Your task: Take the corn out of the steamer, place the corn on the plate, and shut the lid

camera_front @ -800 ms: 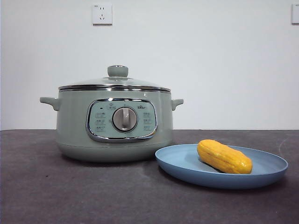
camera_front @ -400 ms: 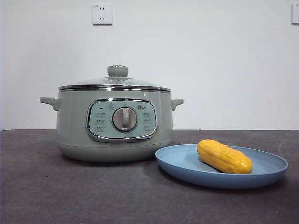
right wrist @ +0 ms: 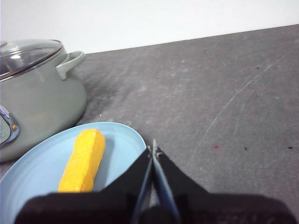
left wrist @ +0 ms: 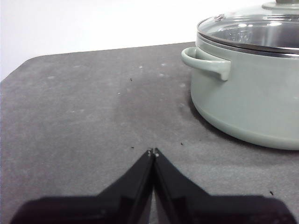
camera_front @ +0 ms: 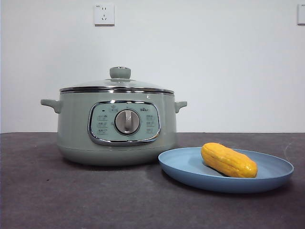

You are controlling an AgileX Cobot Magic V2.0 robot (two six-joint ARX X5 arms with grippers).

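Left gripper (left wrist: 152,152): jaws pressed together tip to tip, holding nothing, poised over bare dark worktop (left wrist: 84,116) toward its left edge, well apart from the steamer's near side handle (left wrist: 205,63).

Steamer (camera_front: 116,126): stands on the left-centre part of the worktop, nearer the back edge than the front. Sage-green body, chrome-framed control panel (camera_front: 124,122) facing the front edge, silver dial (camera_front: 127,121) at panel centre, one small handle on each side.

Lid (camera_front: 116,86): seated flat on the steamer, chrome rim level all round, pale-green knob (camera_front: 120,72) upright on top. Glass dome reflects light in the left wrist view; contents not discernible.

Plate (camera_front: 267,183): light blue, on the worktop just right of the steamer and closer to the front edge. Whether its rim touches the steamer base cannot be determined.

Corn (camera_front: 228,160): lies on its side on the plate, roughly central, long axis slanted across the plate.

Right gripper (right wrist: 153,150): jaws closed together, empty, held back in front of the plate, clear of the corn.

White wall behind, with a socket (camera_front: 104,14).
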